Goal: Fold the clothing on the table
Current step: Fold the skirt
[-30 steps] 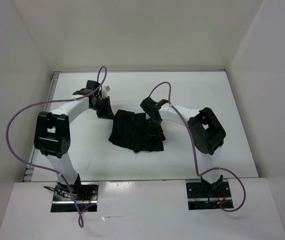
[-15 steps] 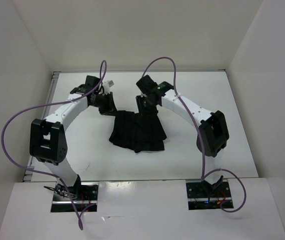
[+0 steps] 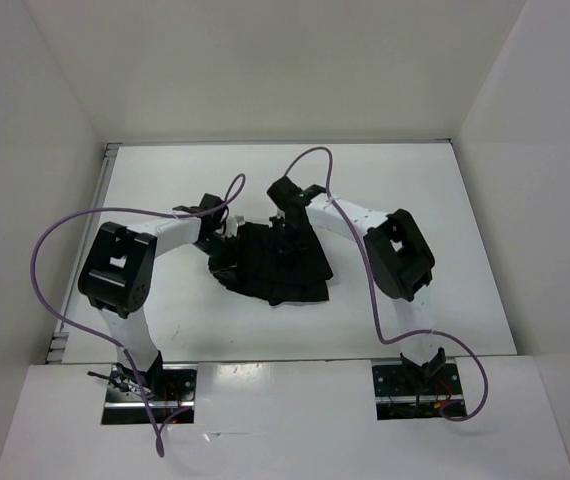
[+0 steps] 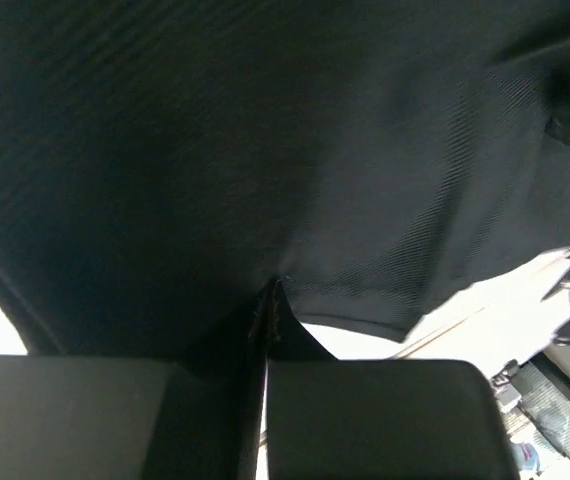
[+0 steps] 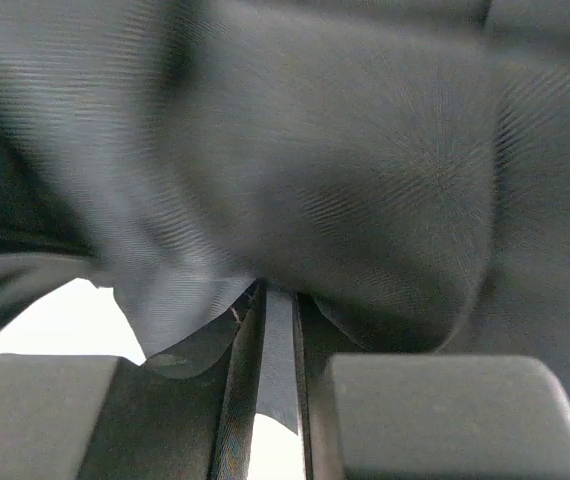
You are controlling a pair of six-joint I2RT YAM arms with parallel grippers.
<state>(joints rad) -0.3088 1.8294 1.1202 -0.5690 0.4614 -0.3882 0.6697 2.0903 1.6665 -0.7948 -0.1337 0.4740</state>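
Observation:
The clothing (image 3: 277, 266) is a black, finely pleated garment lying bunched in the middle of the white table (image 3: 420, 205). My left gripper (image 3: 227, 240) sits at its left edge. In the left wrist view the fabric (image 4: 265, 140) fills the frame, and that gripper (image 4: 268, 300) is shut with its tips resting on the cloth. My right gripper (image 3: 287, 226) is at the garment's back edge. Seen from the right wrist, its fingers (image 5: 277, 330) are closed to a narrow gap on a fold of the clothing (image 5: 345, 170).
White walls (image 3: 55, 120) enclose the table on three sides, with a thin metal rim (image 3: 108, 170) along the left. Purple cables (image 3: 60, 240) loop above both arms. The arm bases (image 3: 150, 385) stand at the near edge.
The left gripper has dropped from the back left onto the garment's left edge. The right gripper went from the garment's middle to its back edge and closed on a fold.

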